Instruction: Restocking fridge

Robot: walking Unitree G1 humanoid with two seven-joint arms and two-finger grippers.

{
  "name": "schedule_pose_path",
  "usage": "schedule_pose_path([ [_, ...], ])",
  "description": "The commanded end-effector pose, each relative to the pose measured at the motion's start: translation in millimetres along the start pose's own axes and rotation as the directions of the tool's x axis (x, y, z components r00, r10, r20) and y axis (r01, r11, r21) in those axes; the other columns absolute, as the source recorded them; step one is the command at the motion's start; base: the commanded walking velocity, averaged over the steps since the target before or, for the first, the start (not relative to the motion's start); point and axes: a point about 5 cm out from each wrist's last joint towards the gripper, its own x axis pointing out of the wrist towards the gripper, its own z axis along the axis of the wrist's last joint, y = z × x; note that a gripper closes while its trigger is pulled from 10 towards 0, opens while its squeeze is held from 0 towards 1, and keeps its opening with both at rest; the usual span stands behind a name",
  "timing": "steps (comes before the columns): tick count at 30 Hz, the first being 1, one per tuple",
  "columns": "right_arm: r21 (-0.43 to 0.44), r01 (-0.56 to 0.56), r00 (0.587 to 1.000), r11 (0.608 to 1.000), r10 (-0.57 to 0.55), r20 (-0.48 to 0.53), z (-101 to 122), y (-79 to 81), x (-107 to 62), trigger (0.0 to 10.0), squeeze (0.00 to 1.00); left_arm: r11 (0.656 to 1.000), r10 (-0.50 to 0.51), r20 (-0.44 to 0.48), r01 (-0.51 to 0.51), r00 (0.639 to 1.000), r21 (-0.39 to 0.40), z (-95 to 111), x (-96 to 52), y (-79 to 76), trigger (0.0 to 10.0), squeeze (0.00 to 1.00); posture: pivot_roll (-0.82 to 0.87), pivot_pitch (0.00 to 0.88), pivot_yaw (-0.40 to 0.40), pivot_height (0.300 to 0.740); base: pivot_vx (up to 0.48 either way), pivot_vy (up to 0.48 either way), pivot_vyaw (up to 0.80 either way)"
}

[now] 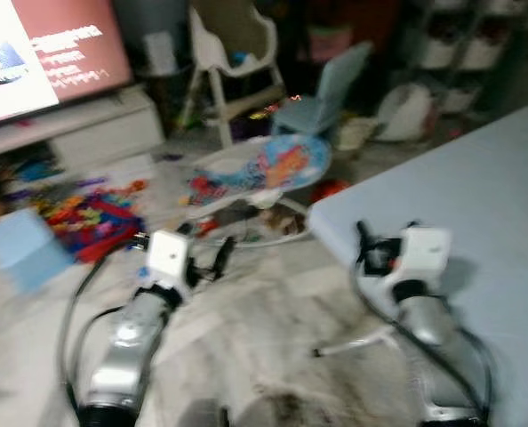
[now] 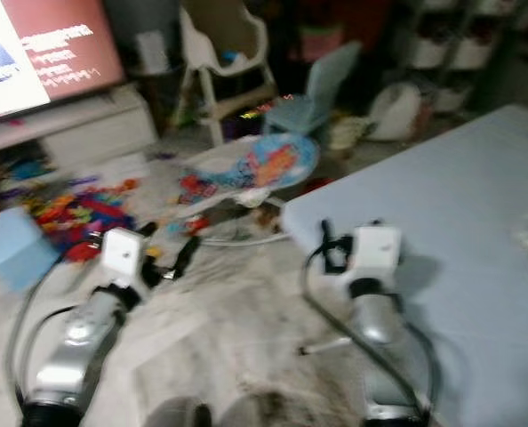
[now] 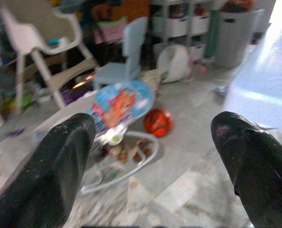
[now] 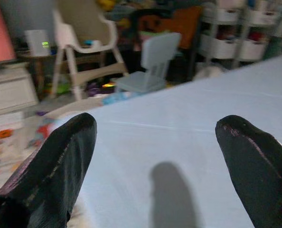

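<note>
Left wrist view: left gripper (image 3: 150, 161) spread above a baby bouncer (image 3: 119, 102); right gripper (image 4: 155, 161) spread over a blue surface (image 4: 179, 137); TV (image 1: 42, 44) text unreadable.

Both eye views smeared by motion blur, dim room. TV screen (image 1: 42, 53) glows bright, text unreadable. Wrist views softer-focused; right tool (image 4: 155, 156) casts a dark shadow on the pale worktop (image 4: 188, 137).

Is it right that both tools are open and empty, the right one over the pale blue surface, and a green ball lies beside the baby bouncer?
Not quite: the ball is orange, as the left wrist view shows. The rest holds: left tool and right tool are open and empty, the right over the pale blue surface.
</note>
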Motion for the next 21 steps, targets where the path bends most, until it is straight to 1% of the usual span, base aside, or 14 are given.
schedule_pose_path([
  [1, -0.018, 0.020, 1.000, 1.000, -0.020, 0.018, 3.8, -6.5, 0.1, 10.0, 0.00, 1.000, -0.016, 0.011, 0.016, 1.000, -0.004, 2.1, 1.4, -4.7, 10.0, 0.00, 0.01, 0.000, 0.001, 0.740, 0.000, 0.000, -0.80],
  [11, -0.022, 0.015, 1.000, 1.000, -0.014, 0.028, 5.2, -3.2, 1.4, 10.0, 0.00, 1.000, -0.014, 0.013, 0.014, 1.000, -0.003, 2.4, 2.0, -4.1, 10.0, 0.00, 0.01, 0.000, 0.002, 0.740, 0.000, 0.000, -0.80],
  [21, -0.023, 0.024, 0.999, 0.999, -0.023, 0.031, 4.6, -4.1, 0.3, 10.0, 0.00, 0.999, -0.043, 0.030, 0.043, 0.999, -0.018, 4.5, 2.1, -6.5, 10.0, 0.00, 0.01, 0.000, 0.006, 0.740, 0.000, 0.000, -0.80],
])
